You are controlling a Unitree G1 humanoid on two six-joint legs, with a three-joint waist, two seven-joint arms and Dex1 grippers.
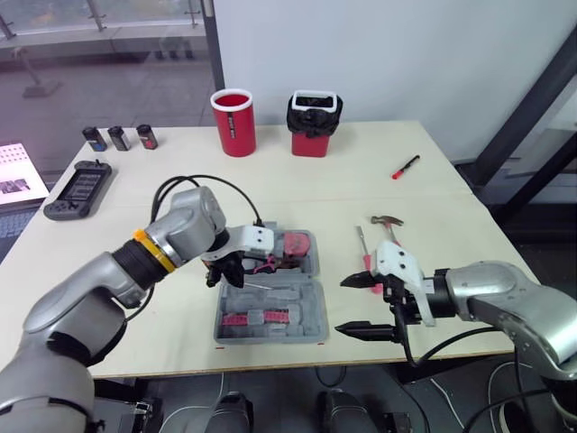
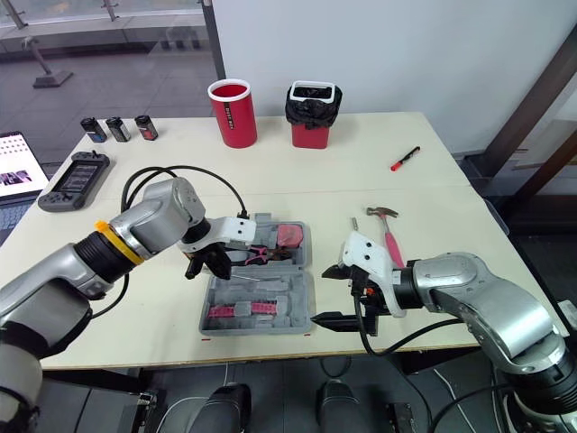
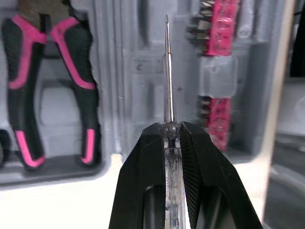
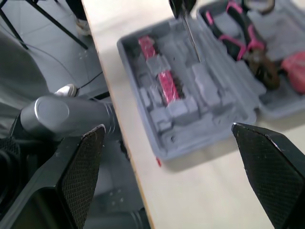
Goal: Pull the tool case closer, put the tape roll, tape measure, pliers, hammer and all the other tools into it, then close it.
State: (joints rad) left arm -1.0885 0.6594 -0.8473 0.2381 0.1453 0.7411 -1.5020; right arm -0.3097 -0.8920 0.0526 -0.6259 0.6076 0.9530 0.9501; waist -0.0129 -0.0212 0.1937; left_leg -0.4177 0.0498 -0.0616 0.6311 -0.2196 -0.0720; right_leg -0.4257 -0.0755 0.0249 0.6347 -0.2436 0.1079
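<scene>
Left gripper clamps a slim screwdriver over the open tool case, pliers lying inside. Right gripper gapes wide just right, hammer beyond it.

Bright, even daylight from the windows at the far left, soft shadows on the pale surface beside the tool case and red cup, mild sheen on the case plastic.

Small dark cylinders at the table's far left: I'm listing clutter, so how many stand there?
3. The left cylinder, middle cylinder and right cylinder stand in a row, apart, just beyond the handheld console. None seems hidden.
</scene>
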